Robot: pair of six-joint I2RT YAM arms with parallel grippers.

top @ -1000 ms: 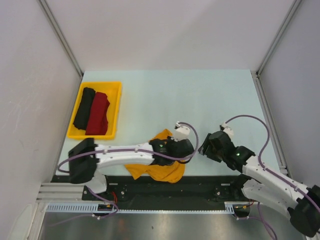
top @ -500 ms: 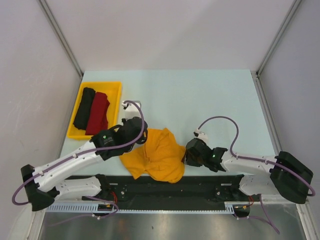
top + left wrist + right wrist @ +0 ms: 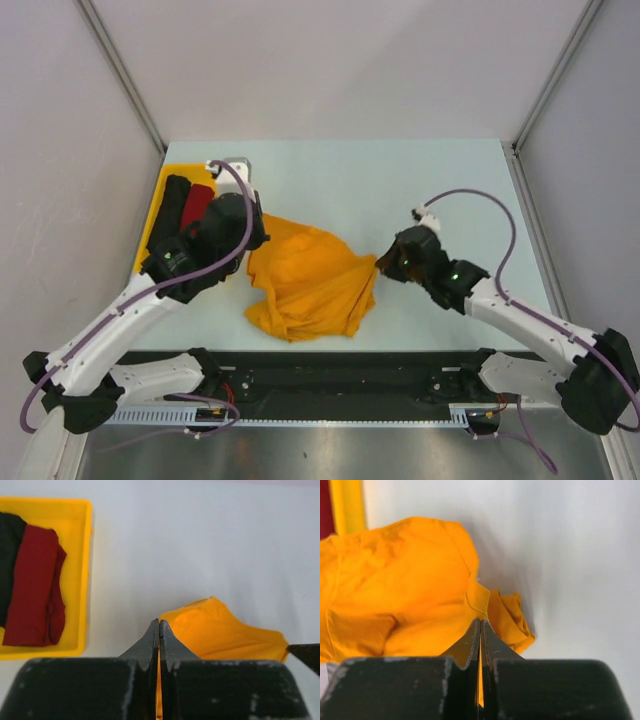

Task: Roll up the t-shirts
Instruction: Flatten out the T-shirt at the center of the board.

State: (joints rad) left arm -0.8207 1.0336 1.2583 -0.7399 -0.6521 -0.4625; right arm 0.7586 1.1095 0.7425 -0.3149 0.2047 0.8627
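A mustard-orange t-shirt (image 3: 312, 278) lies crumpled mid-table, stretched between both arms. My left gripper (image 3: 252, 238) is shut on its left edge, with orange cloth pinched between the jaws (image 3: 159, 625). My right gripper (image 3: 383, 264) is shut on the shirt's right corner, a hemmed fold (image 3: 479, 602) caught at the tips (image 3: 480, 622). A dark red rolled t-shirt (image 3: 35, 587) and a black rolled one (image 3: 7, 565) lie side by side in the yellow tray (image 3: 85, 570); in the top view the left arm partly covers the dark red roll (image 3: 195, 205) and the black roll (image 3: 172, 205).
The yellow tray (image 3: 160, 195) sits at the table's far left, close to my left gripper. White walls enclose the table on three sides. A black base rail (image 3: 340, 375) runs along the near edge.
Both arms moved away from the near edge. The left gripper carried the shirt's edge towards the tray. The right gripper closed on the shirt's right corner and lifted it.
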